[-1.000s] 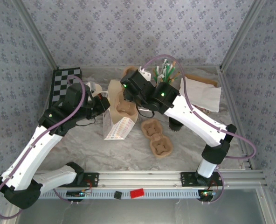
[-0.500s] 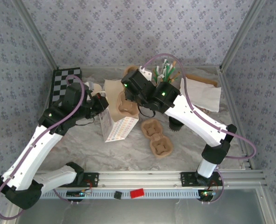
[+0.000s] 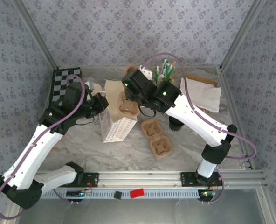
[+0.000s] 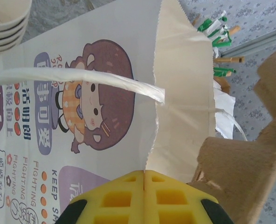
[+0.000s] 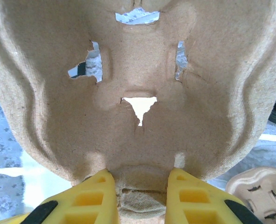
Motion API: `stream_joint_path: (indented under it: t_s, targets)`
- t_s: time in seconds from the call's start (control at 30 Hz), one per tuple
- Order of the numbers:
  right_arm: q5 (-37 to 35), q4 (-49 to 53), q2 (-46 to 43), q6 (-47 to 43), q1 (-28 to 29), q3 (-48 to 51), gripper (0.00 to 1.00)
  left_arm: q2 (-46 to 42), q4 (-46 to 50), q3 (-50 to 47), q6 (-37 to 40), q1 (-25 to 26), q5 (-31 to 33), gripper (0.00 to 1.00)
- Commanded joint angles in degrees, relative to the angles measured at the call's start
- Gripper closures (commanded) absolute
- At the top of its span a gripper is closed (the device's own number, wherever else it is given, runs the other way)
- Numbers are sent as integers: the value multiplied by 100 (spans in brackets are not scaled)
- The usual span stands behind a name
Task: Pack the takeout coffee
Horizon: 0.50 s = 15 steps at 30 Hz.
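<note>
The takeout coffee (image 3: 175, 125) is a dark cup mostly hidden under my right forearm. A white printed paper bag (image 3: 115, 128) stands at the table's middle. My left gripper (image 3: 102, 103) is shut on its serrated rim (image 4: 153, 116), the yellow pads (image 4: 119, 198) pressed together (image 4: 144, 176). Over the bag's mouth hangs a brown pulp cup carrier (image 3: 127, 107) that fills the right wrist view (image 5: 138, 70). My right gripper (image 3: 129, 96) is shut on the carrier's end tab, which sits between the two pads (image 5: 142, 198).
A second pulp carrier (image 3: 156, 138) lies right of the bag. Green-and-white straws and stirrers (image 3: 166, 72) stand at the back, white paper napkins (image 3: 204, 96) at back right, a checkerboard (image 3: 65, 84) at back left. A stack of cream cups (image 4: 7, 23) sits behind the bag.
My left gripper has barely moved, and the bag has shifted only slightly. The right gripper and carrier barely moved.
</note>
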<state>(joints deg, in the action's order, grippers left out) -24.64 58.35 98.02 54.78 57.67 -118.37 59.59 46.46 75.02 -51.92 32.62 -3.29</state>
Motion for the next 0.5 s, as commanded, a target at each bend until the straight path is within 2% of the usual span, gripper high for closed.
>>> stream_joint_path:
  t_s: [0.0, 0.47]
  targets:
    - [-23, 111, 103, -109, 40, -451, 77, 26, -137, 74, 128, -20, -197, 100]
    - [118, -109, 432, 54, 183, -542, 77, 44, -254, 76, 44, -5, -389, 100]
